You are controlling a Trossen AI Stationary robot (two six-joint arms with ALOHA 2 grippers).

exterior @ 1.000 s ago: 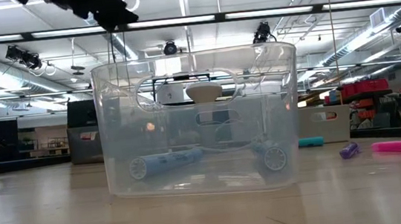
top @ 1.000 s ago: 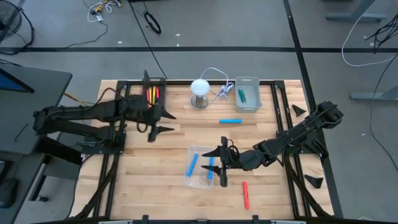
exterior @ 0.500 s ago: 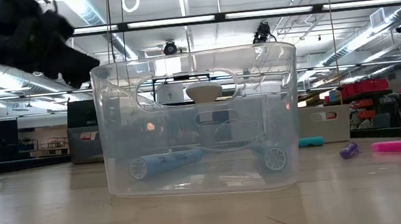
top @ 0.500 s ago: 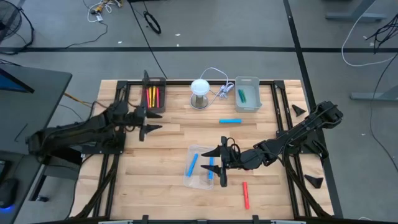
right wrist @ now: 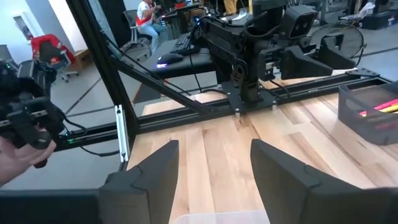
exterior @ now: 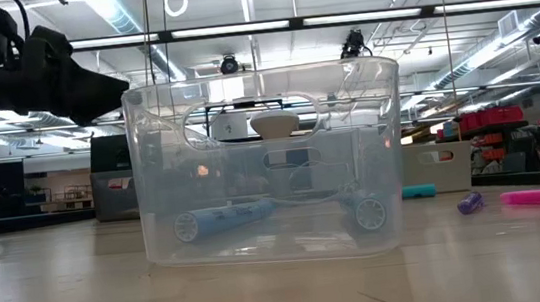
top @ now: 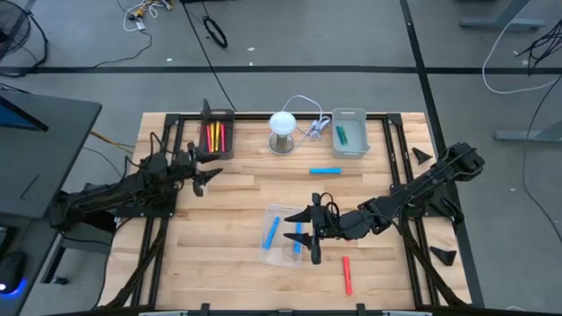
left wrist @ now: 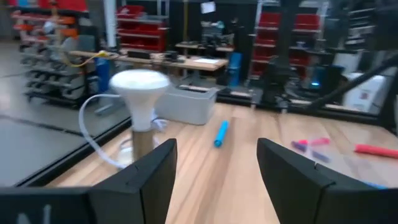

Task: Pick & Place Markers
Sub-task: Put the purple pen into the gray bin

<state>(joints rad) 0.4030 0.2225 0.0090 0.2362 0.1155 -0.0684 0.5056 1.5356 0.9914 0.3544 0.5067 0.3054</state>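
Since a second ago the left pincer [top: 207,175] has drawn back empty and open, the right pincer [top: 313,235] waits open over the clear plastic tray [top: 274,248], and a blue marker [top: 325,170] and red marker [top: 346,275] remain loose on the wooden counter [top: 246,211].

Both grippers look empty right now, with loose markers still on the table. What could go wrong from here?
1. The open right gripper hangs at the clear tray's edge; a careless move could shove the tray and the blue markers in it.
2. The red marker lies near the table's front edge and could roll off if nudged.
3. The open left gripper sits near the black tray, which it might clip.
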